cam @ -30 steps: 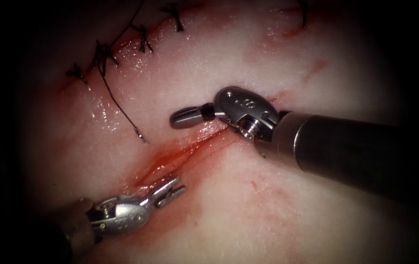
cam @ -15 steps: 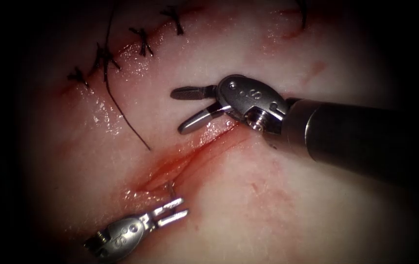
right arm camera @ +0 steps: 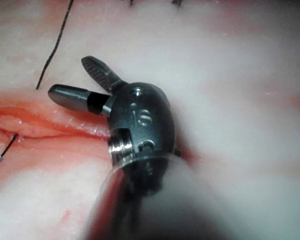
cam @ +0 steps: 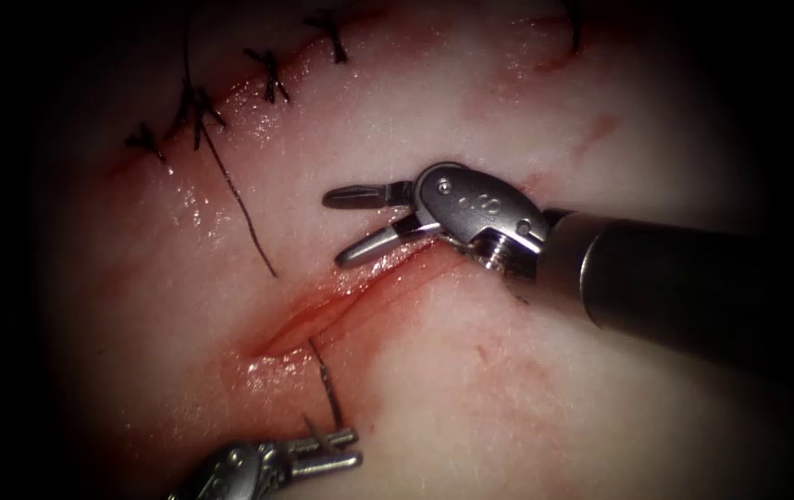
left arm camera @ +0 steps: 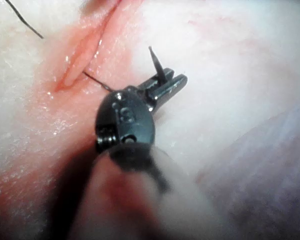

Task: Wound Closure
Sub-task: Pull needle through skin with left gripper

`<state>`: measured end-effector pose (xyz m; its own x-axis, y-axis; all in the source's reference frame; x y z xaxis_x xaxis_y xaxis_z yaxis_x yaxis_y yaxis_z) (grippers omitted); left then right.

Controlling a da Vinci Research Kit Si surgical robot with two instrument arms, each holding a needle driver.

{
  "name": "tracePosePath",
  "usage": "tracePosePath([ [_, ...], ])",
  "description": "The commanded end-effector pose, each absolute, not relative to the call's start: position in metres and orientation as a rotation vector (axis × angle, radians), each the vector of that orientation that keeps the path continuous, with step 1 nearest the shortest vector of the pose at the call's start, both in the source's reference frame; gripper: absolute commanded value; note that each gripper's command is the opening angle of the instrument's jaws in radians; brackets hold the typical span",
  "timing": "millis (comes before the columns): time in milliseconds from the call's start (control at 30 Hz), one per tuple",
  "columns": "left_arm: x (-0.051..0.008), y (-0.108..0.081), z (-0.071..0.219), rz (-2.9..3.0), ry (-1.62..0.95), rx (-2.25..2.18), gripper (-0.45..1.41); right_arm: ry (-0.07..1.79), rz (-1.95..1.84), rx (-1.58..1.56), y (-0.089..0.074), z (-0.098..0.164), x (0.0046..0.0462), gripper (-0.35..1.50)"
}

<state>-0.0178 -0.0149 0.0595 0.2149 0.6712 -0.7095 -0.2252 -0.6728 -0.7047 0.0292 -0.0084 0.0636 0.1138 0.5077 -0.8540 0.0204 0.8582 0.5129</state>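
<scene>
The cut point(cam: 351, 292) runs slantwise across the tissue point(cam: 471, 389), wet with red fluid. My left tool point(cam: 346, 447) is below it, on the cut's right side, jaws shut on the curved needle point(cam: 323, 384) close to its point. The point point(left arm camera: 154, 60) sticks out past the jaws point(left arm camera: 172, 82). The needle's rear end is out of the tissue; only the thread behind it comes out at the cut's right lip point(left arm camera: 85, 72). Thread point(cam: 235, 199) runs from the stitches down into the tissue left of the cut. My right tool point(cam: 334, 227) hovers over the cut's upper end, open and holding nothing point(right arm camera: 67, 77).
Several finished knotted stitches point(cam: 272, 74) close an older cut at the upper left, with short thread ends standing up. The right tool's dark shaft point(cam: 684, 287) crosses the tissue from the right.
The left tool has moved down and away from the cut, drawing the needle out of the right lip. The right tool's jaws opened. The thread's lower end on the left side shifted up slightly.
</scene>
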Motion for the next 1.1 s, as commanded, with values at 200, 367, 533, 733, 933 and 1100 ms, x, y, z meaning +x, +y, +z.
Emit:
tracePosePath([
  [200,-0.0183,-0.015,0.057,1.535,-0.465,-1.78,-0.45,1.407,0.438,0.524,-0.009,0.064,0.0297,0.39],
  [367,-0.0182,-0.015,0.056,1.659,-0.33,-1.872,-0.45,1.357,0.464,0.591,-0.01,0.065,0.0296,0.39],
  [533,-0.0177,-0.014,0.054,1.89,-0.013,-1.93,-0.45,1.329,0.519,0.658,-0.011,0.065,0.0291,0.34],
  [733,-0.0162,-0.012,0.053,2.093,0.265,-1.898,-0.45,1.324,0.531,0.678,-0.011,0.065,0.0281,0.27],
  [933,-0.015,-0.01,0.051,2.123,0.383,-1.896,-0.45,1.319,0.535,0.669,-0.011,0.065,0.0279,0.29],
  [1100,-0.0143,-0.009,0.049,2.133,0.433,-1.888,-0.45,1.317,0.529,0.666,-0.011,0.065,0.0279,0.29],
])
